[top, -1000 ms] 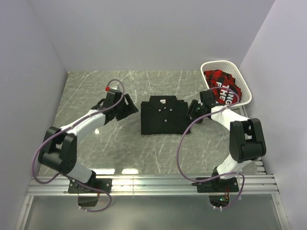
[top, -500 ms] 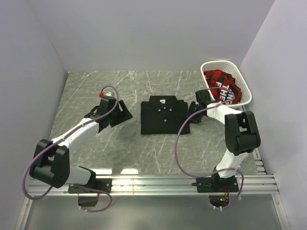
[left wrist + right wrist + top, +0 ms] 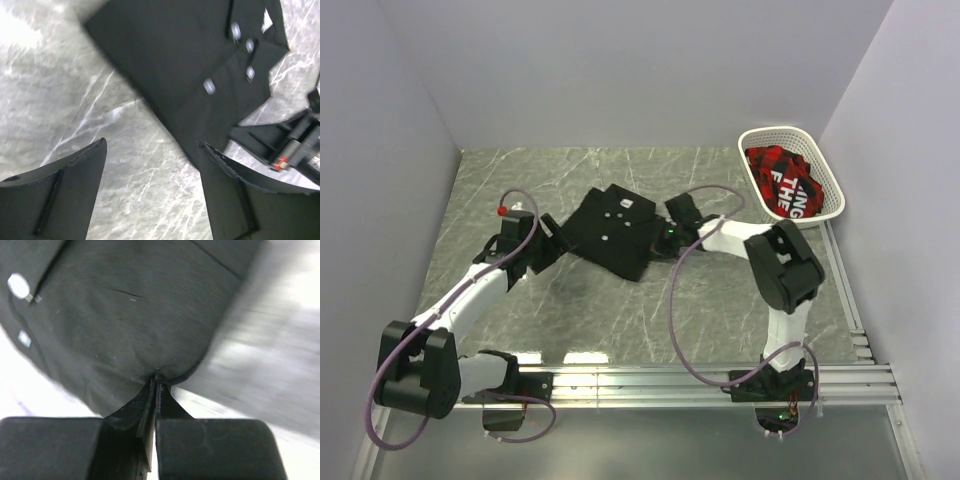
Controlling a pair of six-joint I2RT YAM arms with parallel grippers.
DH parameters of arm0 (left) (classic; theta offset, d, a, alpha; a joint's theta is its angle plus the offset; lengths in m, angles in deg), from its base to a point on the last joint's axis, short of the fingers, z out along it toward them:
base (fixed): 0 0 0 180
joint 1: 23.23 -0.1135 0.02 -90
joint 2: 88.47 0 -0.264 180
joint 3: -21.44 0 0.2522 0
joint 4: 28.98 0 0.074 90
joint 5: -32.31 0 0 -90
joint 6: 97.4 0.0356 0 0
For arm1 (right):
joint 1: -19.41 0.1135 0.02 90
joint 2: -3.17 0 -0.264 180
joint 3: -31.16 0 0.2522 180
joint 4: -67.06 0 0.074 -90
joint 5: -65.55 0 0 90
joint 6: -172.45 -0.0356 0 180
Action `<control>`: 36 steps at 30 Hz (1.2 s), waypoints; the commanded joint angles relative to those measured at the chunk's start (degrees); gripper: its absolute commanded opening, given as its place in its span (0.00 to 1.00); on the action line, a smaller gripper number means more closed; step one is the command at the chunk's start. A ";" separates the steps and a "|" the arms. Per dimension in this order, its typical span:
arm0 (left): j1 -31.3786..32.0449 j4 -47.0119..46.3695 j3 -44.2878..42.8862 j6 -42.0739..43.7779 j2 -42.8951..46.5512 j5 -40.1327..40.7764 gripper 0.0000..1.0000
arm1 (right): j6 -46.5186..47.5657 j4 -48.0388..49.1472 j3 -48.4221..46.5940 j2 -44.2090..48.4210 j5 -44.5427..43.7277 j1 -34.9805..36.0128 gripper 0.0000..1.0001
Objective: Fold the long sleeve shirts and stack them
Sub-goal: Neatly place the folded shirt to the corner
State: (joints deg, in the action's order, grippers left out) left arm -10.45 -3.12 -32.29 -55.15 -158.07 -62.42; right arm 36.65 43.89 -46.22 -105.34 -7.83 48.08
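Findings, viewed from above and from both wrists. The bench (image 3: 510,180) had a grey-green marbled top.

One container was present: a white basket (image 3: 827,203), standing at the far right corner of the bench. It held a bundle of red and black plaid cloth (image 3: 775,163) with a black panel bearing white lettering. How many pieces made up the bundle could not be told.

The long sleeve shirt (image 3: 610,232) lay outside the basket, near the middle of the bench. It was black, folded into a compact rectangle and turned askew to the bench edges, with the collar end toward the far edge. Small white buttons (image 3: 209,86) showed down its front.

The right claw (image 3: 664,236) was at the shirt's right-hand edge. The wrist view showed its fingers (image 3: 215,445) pressed together, with a fold of the black fabric pinched at their tips.

The left claw (image 3: 548,248) stood just beside the shirt's near left corner. Its jaws were spread wide and gripped nothing; bare marbled bench top showed between the two fingers
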 commanded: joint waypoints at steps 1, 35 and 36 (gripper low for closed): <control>-1.44 -3.21 2.25 -3.92 3.24 -3.17 0.80 | -7.10 9.32 -8.07 -5.20 1.49 4.46 0.05; -10.05 -42.24 4.54 -21.33 -33.49 -10.47 0.39 | 9.15 5.54 20.99 43.55 2.36 -11.96 0.69; -10.05 -42.51 4.46 -22.03 -33.67 -10.30 0.33 | 9.59 5.11 21.07 44.17 2.71 -12.75 0.69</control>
State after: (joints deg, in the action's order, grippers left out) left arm -20.44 -45.89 -28.02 -76.40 -189.57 -72.76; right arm 43.51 50.01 -25.96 -63.57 -5.34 36.69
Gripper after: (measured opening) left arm 0.362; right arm 0.693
